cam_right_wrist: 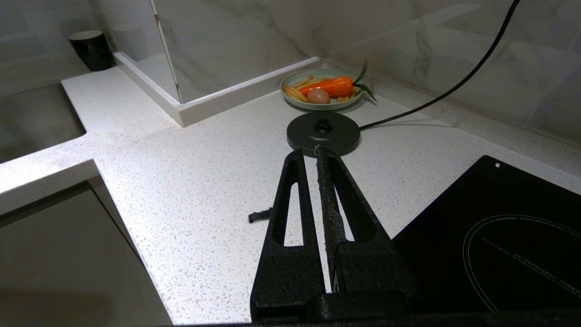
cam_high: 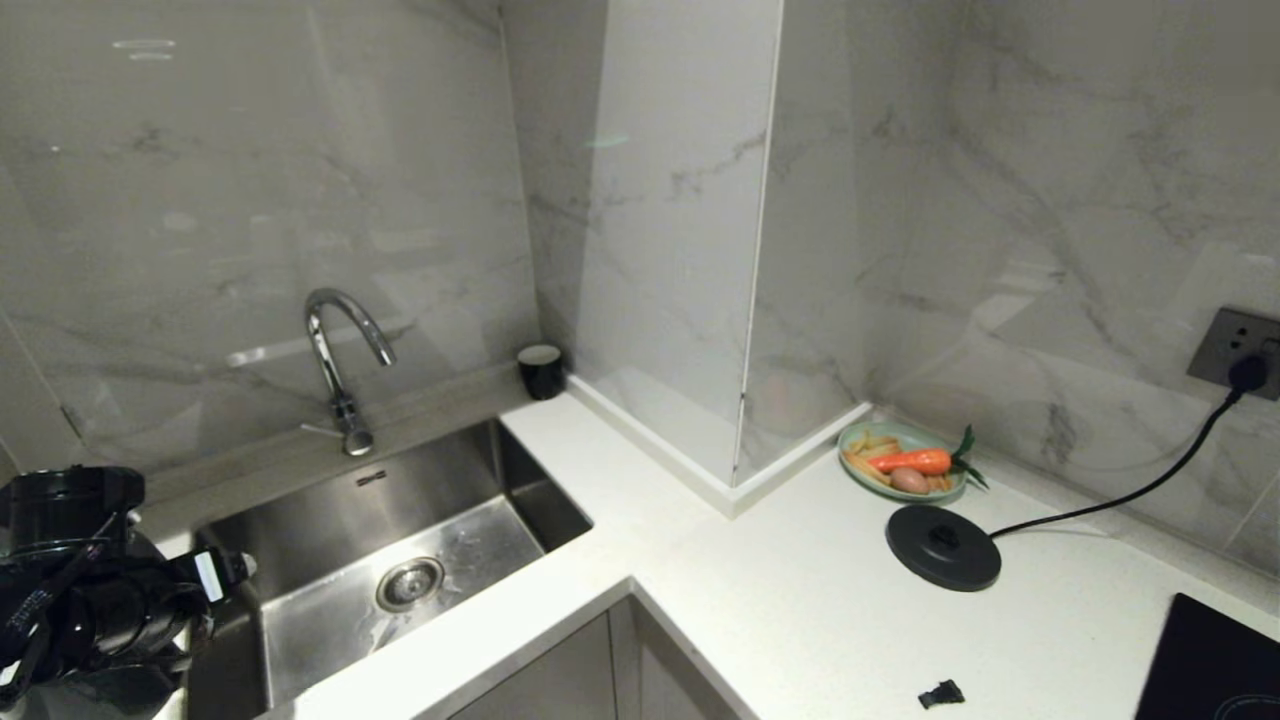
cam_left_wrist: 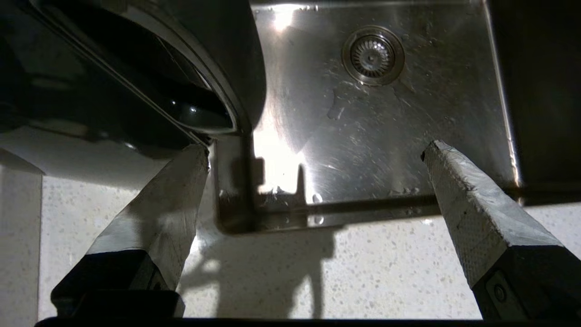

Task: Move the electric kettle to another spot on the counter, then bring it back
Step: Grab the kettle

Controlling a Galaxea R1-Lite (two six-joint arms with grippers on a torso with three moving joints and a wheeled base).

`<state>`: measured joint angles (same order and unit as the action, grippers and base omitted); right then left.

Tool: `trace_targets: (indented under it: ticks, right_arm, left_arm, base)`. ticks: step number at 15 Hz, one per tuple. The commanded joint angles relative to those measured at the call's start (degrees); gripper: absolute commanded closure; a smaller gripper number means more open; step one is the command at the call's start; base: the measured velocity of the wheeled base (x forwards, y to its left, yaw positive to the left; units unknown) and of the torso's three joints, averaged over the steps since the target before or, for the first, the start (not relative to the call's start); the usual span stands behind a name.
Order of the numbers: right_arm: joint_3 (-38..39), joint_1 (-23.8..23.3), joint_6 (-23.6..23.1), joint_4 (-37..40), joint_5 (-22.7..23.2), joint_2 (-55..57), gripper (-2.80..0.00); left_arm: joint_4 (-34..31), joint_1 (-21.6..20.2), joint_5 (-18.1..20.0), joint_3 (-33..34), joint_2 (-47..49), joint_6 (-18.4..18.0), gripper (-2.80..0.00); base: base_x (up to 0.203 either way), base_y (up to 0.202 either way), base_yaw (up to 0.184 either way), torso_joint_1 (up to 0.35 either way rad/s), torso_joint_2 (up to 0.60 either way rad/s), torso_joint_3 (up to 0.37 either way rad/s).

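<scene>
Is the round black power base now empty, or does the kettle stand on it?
Empty. The power base lies bare on the counter, its centre connector uncovered. The electric kettle is near the sink, beside the open left gripper.

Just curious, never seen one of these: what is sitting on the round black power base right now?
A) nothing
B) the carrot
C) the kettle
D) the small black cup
A: the power base stands bare on the counter, beside the plate holding the carrot.

No legible text; small mark on sink [cam_high: 372,478] back wall too small to read
</scene>
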<state>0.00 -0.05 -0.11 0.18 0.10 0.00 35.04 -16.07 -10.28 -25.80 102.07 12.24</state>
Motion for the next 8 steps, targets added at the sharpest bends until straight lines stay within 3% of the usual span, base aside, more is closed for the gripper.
trace_targets:
  ticks: [1,6,8]
  right_arm:
    - [0.0,-0.01,-0.02,-0.01,0.01,0.06,0.0]
    - [0.0,-0.01,-0.04,-0.01,-0.01,0.0,0.0]
    - [0.0,0.0,-0.04,-0.01,-0.01,0.04,0.0]
  left_arm:
    - [0.29,-0.86,-0.09,-0.36,1.7,-0.02,-2.8]
    - [1.04,-1.12,0.06,-1.56,3.74,-0.07,-2.8]
    - [6.03,-1.15,0.29,-1.6,5.96,-0.04,-2.8]
  base:
    - [0.0,0.0,0.0,0.0,0.0,0.0]
    - [0.0,0.0,0.0,0.0,0.0,0.0]
    - [0.0,0.0,0.0,0.0,0.0,0.0]
